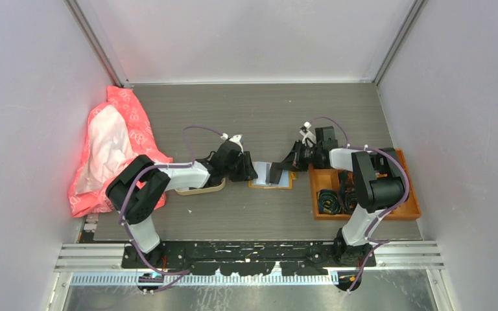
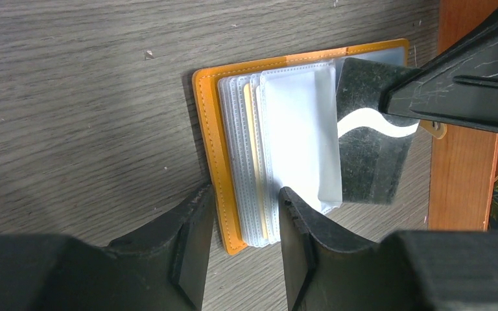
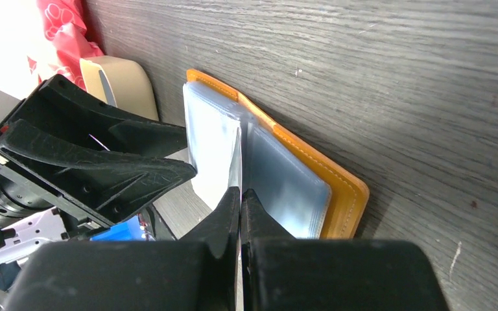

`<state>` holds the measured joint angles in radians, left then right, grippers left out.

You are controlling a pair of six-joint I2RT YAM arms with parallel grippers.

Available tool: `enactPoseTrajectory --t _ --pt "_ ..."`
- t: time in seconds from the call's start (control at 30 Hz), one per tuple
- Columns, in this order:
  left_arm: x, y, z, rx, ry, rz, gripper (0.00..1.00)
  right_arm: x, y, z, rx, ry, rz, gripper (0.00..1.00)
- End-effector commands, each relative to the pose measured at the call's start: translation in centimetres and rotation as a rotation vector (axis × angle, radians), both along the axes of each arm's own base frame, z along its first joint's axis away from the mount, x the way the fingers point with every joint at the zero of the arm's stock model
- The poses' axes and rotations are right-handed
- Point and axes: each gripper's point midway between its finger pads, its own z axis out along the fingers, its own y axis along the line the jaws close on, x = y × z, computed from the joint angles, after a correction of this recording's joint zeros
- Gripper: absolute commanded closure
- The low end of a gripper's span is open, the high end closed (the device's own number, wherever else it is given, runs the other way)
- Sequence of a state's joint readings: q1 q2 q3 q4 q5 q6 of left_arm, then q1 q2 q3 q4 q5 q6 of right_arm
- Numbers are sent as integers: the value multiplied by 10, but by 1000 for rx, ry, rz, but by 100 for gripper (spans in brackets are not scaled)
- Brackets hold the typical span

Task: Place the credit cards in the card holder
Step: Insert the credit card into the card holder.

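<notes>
The left pincer (image 2: pixel 241 214) is pinning the open holder's (image 2: pixel 211 129) sleeves, half-open around them, while the closed right pincer (image 3: pixel 240 197) is pinching a card (image 2: pixel 368 139) over the holder, needing alignment with a sleeve mouth.

Grey wood-grain table (image 1: pixel 253 110) is seen across centre of frame. Red-and-white patterned bag (image 1: pixel 113 146) is crumpled at left edge. Beige rounded tray (image 1: pixel 201 188) is located left of centre. Orange compartmented box (image 1: pixel 327 188) w/ black coils (image 1: pixel 327 201) is positioned at right.

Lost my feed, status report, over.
Left gripper astride card holder sleeves. Right gripper shut on dark card, at the holder. Nothing in the way.
</notes>
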<state>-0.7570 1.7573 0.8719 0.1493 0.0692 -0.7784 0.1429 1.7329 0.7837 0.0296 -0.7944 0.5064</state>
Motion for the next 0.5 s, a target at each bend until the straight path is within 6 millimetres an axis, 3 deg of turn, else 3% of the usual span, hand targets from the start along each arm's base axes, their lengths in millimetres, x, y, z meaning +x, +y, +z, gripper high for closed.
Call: enactPoseTrajectory --t 0.0,0.47 --pt "-16 12 -21 82 73 -26 58 12 6 7 18 -34 16 98" --pt "-13 11 -23 93 75 -37 57 3 8 -3 19 42 61 97"
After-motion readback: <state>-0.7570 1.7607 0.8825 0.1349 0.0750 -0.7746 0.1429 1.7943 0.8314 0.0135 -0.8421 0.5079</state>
